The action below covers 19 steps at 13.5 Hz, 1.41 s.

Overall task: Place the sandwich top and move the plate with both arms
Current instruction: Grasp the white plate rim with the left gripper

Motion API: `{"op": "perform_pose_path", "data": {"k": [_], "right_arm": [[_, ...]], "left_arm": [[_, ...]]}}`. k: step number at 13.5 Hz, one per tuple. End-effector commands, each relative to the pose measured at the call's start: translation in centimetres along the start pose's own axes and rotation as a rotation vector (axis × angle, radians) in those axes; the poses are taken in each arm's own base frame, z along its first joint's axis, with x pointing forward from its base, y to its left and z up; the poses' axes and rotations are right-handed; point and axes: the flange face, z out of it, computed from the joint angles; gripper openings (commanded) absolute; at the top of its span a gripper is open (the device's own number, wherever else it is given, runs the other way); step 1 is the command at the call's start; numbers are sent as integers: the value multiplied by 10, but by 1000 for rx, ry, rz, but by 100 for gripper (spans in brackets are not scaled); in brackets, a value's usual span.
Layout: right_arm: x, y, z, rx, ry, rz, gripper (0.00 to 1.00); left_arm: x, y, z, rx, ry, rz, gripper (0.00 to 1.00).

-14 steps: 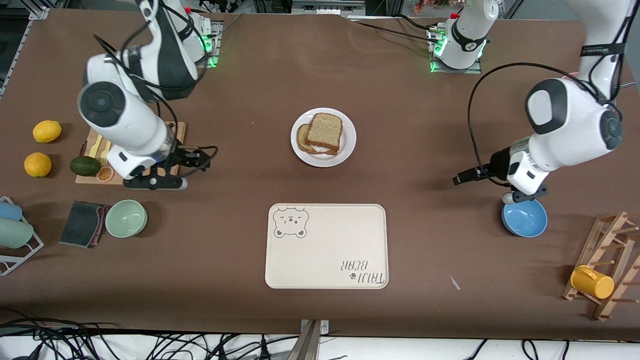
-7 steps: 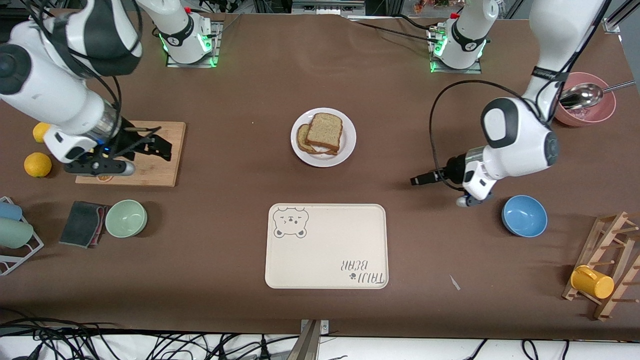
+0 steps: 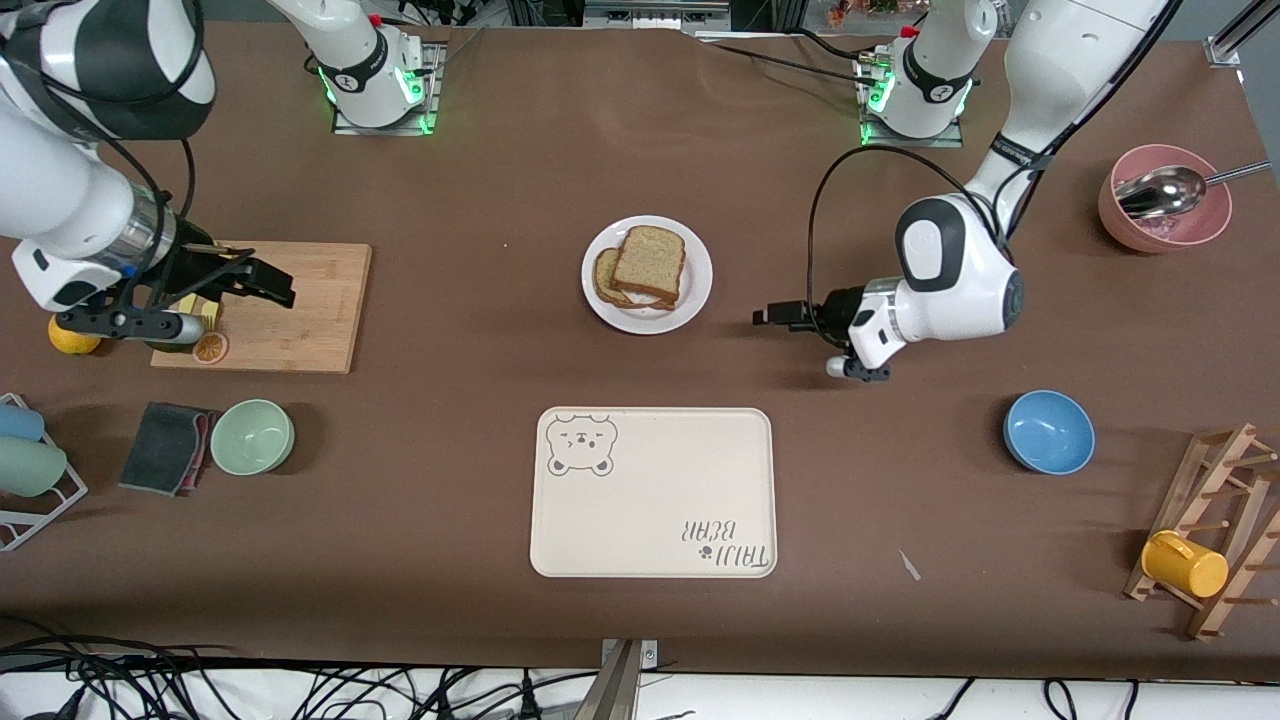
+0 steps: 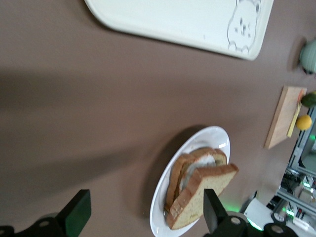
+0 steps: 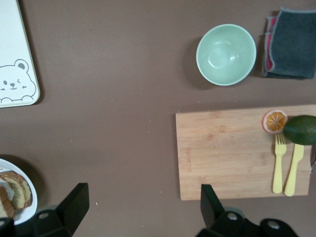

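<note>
Front view. The left gripper [image 3: 768, 316] has travelled from over the blue bowl [image 3: 1049, 431] toward the centre of the table [image 3: 480, 170]. It now hangs low over bare table just beside the plate [image 3: 694, 290], on the side toward the left arm's end. Its fingers stand wide and hold nothing. The right gripper [image 3: 270, 285] has swung away toward the right arm's end of the table and now hangs over the cutting board [image 3: 300, 330], fingers wide and empty. The plate, the sandwich top [image 3: 650, 262] and the bear-print tray [image 3: 655, 520] have not moved. The sandwich top leans on the lower slice on the plate, shifted off it, so the first step looks done or close to it. The tray lies nearer to the front camera than the plate.

Left wrist view. The plate [image 4: 219, 138] lies off to the right, partly behind the right-hand finger. The sandwich top [image 4: 207, 190] is propped at a tilt on the lower slice. The tray [image 4: 173, 19] lies well apart from the plate. Judgement: the left arm is lining up on the plate rim.

Right wrist view. The gripper looks down on the cutting board [image 5: 222, 148], which carries an avocado [image 5: 301, 129], a citrus slice [image 5: 274, 120] and yellow cutlery [image 5: 286, 168]. A green bowl [image 5: 226, 54] and a grey cloth [image 5: 290, 42] lie near it. Only an edge of the plate [image 5: 30, 197] shows. Judgement: the right arm is well apart from the plate and must return before a two-arm lift can begin.
</note>
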Motion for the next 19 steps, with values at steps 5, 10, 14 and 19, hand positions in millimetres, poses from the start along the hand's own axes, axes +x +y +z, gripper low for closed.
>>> {"op": "perform_pose_path", "data": {"k": [5, 10, 14, 19], "right_arm": [[-20, 3, -36, -34, 58, 1, 100], [-15, 3, -37, -49, 79, -4, 100], [-18, 4, -50, -46, 98, -16, 100], [-29, 4, -78, -55, 112, -25, 100]], "left_arm": [[-62, -1, 71, -113, 82, 55, 100], [-70, -24, 102, -140, 121, 46, 100], [-75, -26, 114, -129, 134, 33, 99], [-90, -10, 130, -155, 120, 17, 63]]}}
